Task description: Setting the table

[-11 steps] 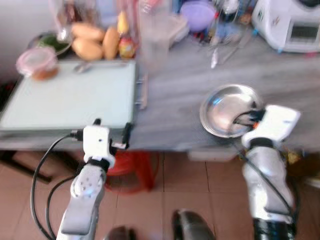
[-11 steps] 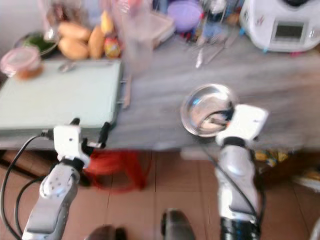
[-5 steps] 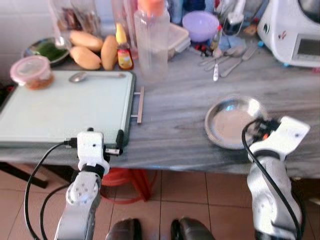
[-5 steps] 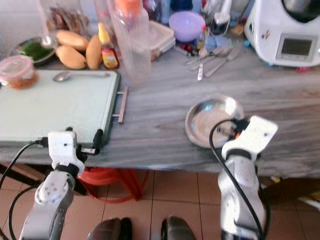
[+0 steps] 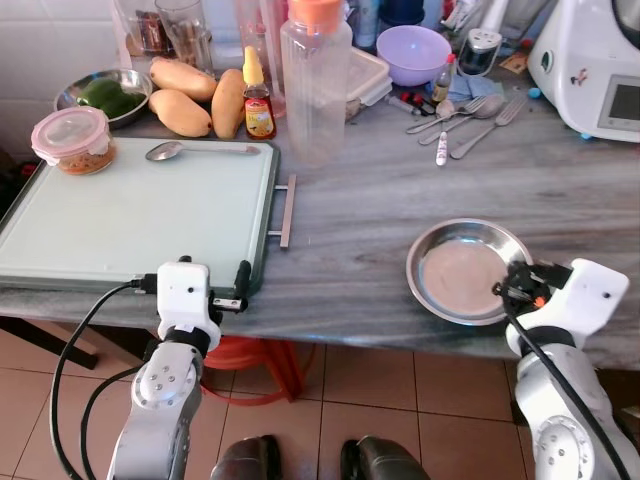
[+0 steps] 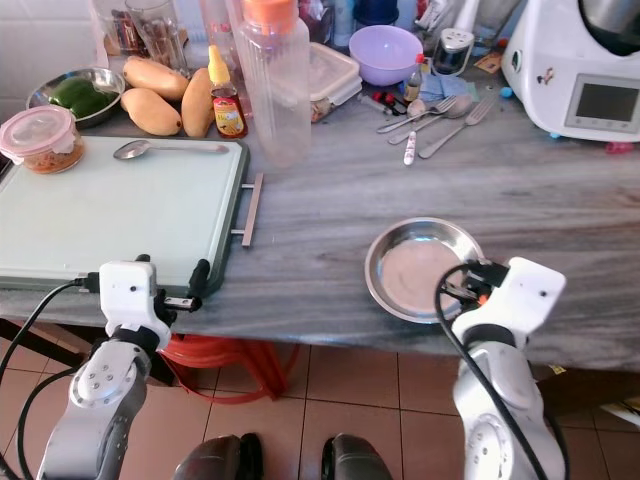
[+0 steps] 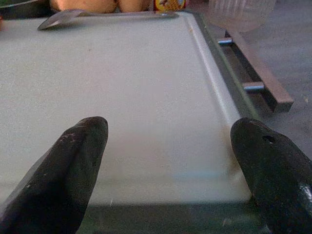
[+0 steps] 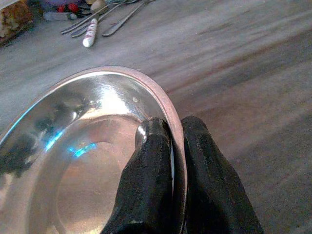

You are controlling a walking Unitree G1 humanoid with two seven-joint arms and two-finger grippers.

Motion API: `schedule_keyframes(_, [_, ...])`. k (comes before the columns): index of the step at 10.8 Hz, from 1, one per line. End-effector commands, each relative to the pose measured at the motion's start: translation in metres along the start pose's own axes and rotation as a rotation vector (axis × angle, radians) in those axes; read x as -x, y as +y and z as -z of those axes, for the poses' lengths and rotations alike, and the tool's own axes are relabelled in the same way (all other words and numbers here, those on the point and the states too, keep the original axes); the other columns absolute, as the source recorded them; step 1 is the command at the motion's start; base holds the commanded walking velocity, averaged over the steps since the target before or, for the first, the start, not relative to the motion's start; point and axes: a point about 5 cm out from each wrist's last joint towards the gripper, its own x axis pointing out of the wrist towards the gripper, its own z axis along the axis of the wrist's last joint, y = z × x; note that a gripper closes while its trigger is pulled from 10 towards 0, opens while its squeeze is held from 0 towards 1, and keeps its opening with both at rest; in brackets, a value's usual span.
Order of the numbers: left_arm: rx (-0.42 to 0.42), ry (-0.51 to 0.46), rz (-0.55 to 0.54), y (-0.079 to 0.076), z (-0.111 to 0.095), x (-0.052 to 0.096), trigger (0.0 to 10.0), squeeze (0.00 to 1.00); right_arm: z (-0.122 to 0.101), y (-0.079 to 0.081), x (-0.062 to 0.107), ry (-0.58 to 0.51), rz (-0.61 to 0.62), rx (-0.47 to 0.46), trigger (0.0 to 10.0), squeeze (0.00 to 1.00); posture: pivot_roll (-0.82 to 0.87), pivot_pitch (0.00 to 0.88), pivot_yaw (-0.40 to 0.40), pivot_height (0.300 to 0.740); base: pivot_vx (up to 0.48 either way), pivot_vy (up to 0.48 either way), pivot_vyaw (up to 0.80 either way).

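Since a second ago our right gripper (image 8: 171, 141) has stayed pinched on the steel plate's (image 5: 462, 272) near rim, plate flat on the counter (image 5: 360, 250). Our left gripper (image 7: 170, 161) hovers spread wide at the tray's (image 5: 130, 215) near edge.

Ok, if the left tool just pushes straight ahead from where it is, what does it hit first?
The left tool points low across the green tray, open over its near edge. Straight on looks free until the spoon at the far rim, though depth is uncertain.
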Motion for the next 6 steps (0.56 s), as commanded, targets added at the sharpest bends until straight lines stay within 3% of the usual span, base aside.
schedule_keyframes(1, [-0.009, 0.016, 0.013, -0.001, 0.002, 0.0, 10.0, 0.0, 0.034, -0.021, -0.002, 0.186, 0.113, 0.04, 10.0, 0.0, -0.07, 0.186, 0.028, 0.74, 0.0, 0.0, 0.0])
schedule_keyframes(2, [-0.009, 0.014, 0.016, -0.002, 0.001, -0.001, 10.0, 0.0, 0.034, -0.019, -0.006, 0.192, 0.105, 0.036, 10.0, 0.0, -0.07, 0.186, 0.031, 0.74, 0.0, 0.0, 0.0])
schedule_keyframes(3, [-0.013, 0.011, 0.019, -0.002, 0.001, -0.001, 10.0, 0.0, 0.033, -0.017, -0.013, 0.196, 0.104, 0.026, 10.0, 1.0, -0.07, 0.187, 0.031, 0.74, 0.0, 0.0, 0.0])
schedule_keyframes(6, [-0.012, 0.012, 0.018, -0.002, 0.0, -0.001, 10.0, 0.0, 0.037, -0.012, -0.011, 0.228, 0.063, 0.048, 10.0, 1.0, -0.06, 0.195, 0.027, 0.74, 0.0, 0.0, 0.0])
